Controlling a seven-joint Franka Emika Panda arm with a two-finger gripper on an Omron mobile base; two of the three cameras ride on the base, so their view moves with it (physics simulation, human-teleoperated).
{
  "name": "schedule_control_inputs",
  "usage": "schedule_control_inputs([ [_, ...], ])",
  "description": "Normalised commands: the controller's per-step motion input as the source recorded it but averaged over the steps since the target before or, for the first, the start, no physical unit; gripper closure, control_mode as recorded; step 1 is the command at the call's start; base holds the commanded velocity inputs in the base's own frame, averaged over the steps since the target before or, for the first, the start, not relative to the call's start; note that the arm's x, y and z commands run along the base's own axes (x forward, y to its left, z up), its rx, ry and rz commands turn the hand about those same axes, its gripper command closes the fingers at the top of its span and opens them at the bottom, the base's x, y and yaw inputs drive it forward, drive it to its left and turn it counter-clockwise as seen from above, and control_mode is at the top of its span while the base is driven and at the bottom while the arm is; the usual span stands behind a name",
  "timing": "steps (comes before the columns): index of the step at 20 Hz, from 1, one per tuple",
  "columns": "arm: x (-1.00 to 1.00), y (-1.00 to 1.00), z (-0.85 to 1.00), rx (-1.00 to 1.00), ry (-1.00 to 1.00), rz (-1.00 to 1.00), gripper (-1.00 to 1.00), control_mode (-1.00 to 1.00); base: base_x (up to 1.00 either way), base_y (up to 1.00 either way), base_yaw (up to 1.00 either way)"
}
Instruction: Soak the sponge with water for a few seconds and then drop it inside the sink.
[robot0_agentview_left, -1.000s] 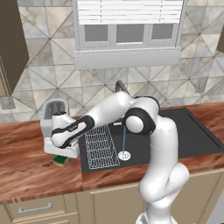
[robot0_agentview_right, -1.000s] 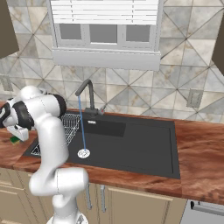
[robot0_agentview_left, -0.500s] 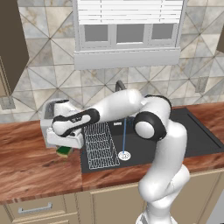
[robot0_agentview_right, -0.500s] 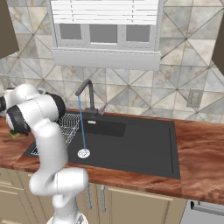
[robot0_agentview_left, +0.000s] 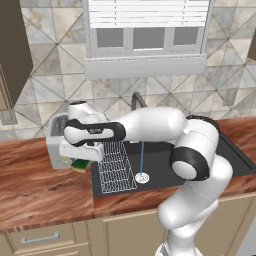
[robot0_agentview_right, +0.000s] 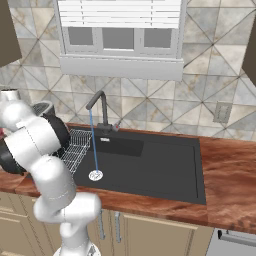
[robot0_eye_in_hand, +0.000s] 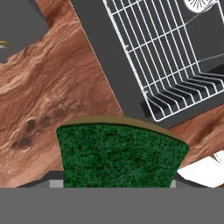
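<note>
We are gripping the sponge (robot0_eye_in_hand: 118, 155) above the counter, just left of the sink.

In the left base view, we are reaching out toward nine o'clock, and the gripper (robot0_agentview_left: 80, 161) is hanging over the wooden counter (robot0_agentview_left: 40, 185) beside the toaster (robot0_agentview_left: 56, 145), closed on the sponge (robot0_agentview_left: 80, 164), whose green face is peeking out under the hand; the water (robot0_agentview_left: 141, 157) is falling straight onto the drain (robot0_agentview_left: 142, 178), with the wire rack (robot0_agentview_left: 115, 167) at its nine o'clock inside the sink (robot0_agentview_left: 165, 150). In the right base view, the water (robot0_agentview_right: 93, 142) is running from the faucet (robot0_agentview_right: 100, 107) into the sink (robot0_agentview_right: 150, 160), the rack (robot0_agentview_right: 75, 147) lying at its nine o'clock. In the hand view, the green sponge is sitting at six o'clock between our fingers, over the counter (robot0_eye_in_hand: 52, 87), with the rack (robot0_eye_in_hand: 170, 57) at two o'clock.
</note>
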Motion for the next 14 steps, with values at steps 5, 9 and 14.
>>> schedule_control_inputs([
  [5,-0.28,-0.39,0.28,0.00,0.00,0.00,1.00,-1.00,0.00,0.00,0.00],
  [9,-0.20,-0.48,0.34,0.00,0.00,0.00,1.00,-1.00,0.00,0.00,0.00],
  [14,-0.15,-0.59,0.35,0.00,0.00,0.00,1.00,-1.00,0.00,0.00,0.00],
])
